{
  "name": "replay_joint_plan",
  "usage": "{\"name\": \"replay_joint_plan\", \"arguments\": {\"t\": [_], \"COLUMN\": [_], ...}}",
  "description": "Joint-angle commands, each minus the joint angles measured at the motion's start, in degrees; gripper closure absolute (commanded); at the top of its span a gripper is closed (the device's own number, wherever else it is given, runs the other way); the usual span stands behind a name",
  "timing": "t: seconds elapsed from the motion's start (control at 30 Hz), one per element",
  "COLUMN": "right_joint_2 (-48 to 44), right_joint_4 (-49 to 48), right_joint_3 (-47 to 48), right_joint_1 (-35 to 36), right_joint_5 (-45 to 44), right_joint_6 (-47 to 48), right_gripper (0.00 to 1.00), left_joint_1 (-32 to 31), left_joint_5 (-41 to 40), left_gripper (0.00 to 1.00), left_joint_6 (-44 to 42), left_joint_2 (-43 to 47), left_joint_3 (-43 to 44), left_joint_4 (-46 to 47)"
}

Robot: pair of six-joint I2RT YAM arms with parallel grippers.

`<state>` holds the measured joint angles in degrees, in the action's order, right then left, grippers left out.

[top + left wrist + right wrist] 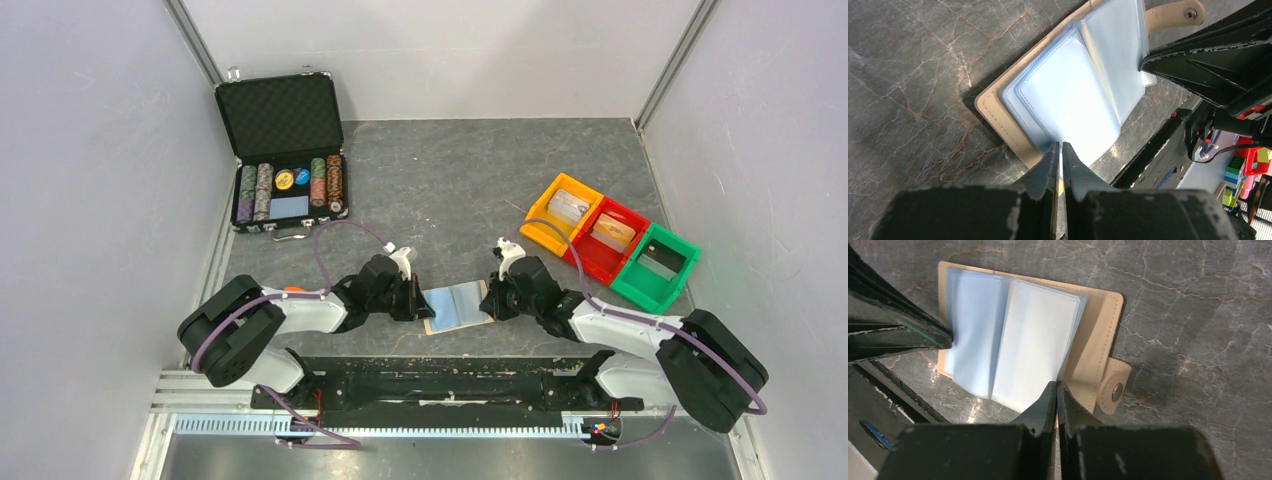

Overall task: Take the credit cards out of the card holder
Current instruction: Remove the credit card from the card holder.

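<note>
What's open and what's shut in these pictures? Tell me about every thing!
Card holder: open, lying flat.
Left tool: shut, tips at the card holder's edge.
Right tool: shut, tips at its other edge.
Chip case: lid open, chips inside.
Bins: upright, something in each.

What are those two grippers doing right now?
Left gripper: closed, seemingly pinching a card holder sleeve.
Right gripper: closed, seemingly pinching another sleeve's edge.
</note>
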<state>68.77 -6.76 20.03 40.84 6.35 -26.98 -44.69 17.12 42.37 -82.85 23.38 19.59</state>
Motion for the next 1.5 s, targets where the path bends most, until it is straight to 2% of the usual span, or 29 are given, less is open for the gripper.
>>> {"name": "replay_joint_plan", "arguments": {"t": [0.0, 0.27, 0.43, 0.67, 0.83, 1.1, 1.47], "right_joint_2": [-3.17, -5.93, -3.59, -1.49, -1.57, -3.81, -2.94], "right_joint_4": [-3.50, -12.56, -14.45, -15.34, -13.28, -8.63, -2.76], "right_joint_3": [1.73, -0.05, -0.91, -0.91, -0.44, 0.47, 2.30], "right_joint_1": [0.47, 0.97, 1.76, 2.66, 3.02, 3.04, 3.53], "right_joint_5": [4.47, 11.46, 11.39, 10.90, 8.91, 4.45, 0.05], "right_joint_6": [-0.94, -5.95, -7.37, -7.98, -7.50, -5.30, -1.32], "right_gripper": [1.00, 1.00, 0.87, 0.79, 0.70, 0.63, 0.53], "left_joint_1": [0.02, 0.04, 0.04, 0.02, 0.03, 0.04, 0.04], "left_joint_5": [0.51, 0.06, -0.16, -0.84, -1.39, -2.15, -3.66], "left_gripper": [0.88, 0.86, 0.85, 0.81, 0.73, 0.64, 0.57], "left_joint_6": [0.63, 0.26, 0.30, 0.36, 0.43, 0.26, -0.02], "left_joint_2": [0.07, -0.14, 0.37, 3.32, 5.94, 8.94, 11.12], "left_joint_3": [-0.17, 0.27, 0.09, 0.18, 0.24, 1.36, 2.29], "left_joint_4": [-0.71, -1.88, -2.32, -4.76, -6.60, -9.95, -12.33]}}
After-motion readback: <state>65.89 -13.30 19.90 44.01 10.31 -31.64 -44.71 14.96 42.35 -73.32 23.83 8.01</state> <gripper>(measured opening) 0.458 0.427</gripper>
